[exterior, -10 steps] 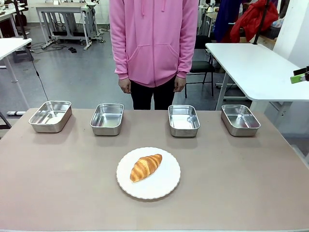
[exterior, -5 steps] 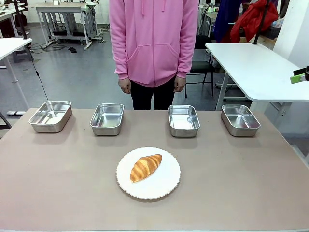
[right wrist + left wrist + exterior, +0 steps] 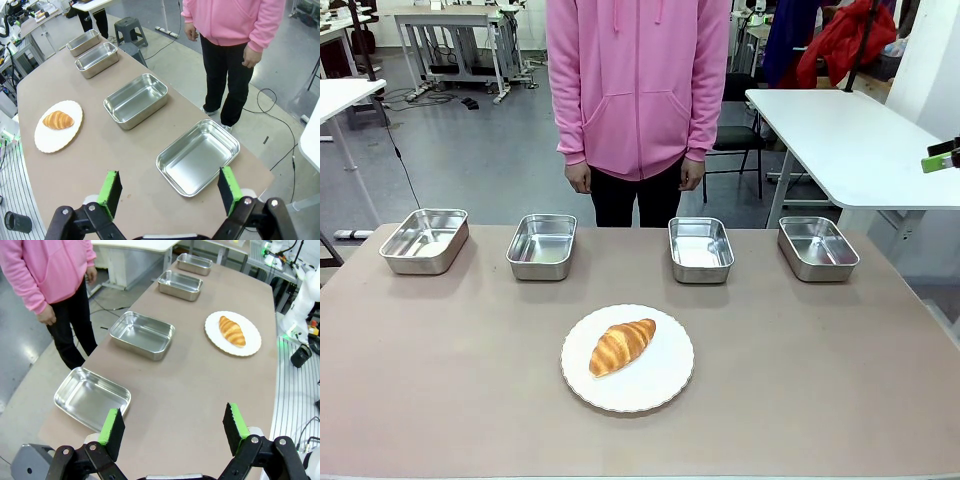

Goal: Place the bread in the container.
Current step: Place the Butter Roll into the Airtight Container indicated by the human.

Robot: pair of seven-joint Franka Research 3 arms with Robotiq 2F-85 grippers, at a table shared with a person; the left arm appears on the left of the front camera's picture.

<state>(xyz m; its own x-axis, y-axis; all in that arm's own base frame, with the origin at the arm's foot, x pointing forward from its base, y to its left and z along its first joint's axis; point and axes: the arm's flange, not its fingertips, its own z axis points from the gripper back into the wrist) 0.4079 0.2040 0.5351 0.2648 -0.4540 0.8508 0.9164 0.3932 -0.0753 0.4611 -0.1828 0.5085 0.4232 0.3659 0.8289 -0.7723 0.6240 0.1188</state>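
Ridged golden bread (image 3: 622,346) on scalloped white plate (image 3: 665,385); left pincer (image 3: 173,415), right pincer (image 3: 169,176) spread.

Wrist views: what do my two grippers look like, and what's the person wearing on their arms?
The left gripper and right gripper look alike: each has two black fingers with bright green pads, hinged on black linkage bars with silver pivot screws. The person wears a pink hoodie with long sleeves that end in cuffs.
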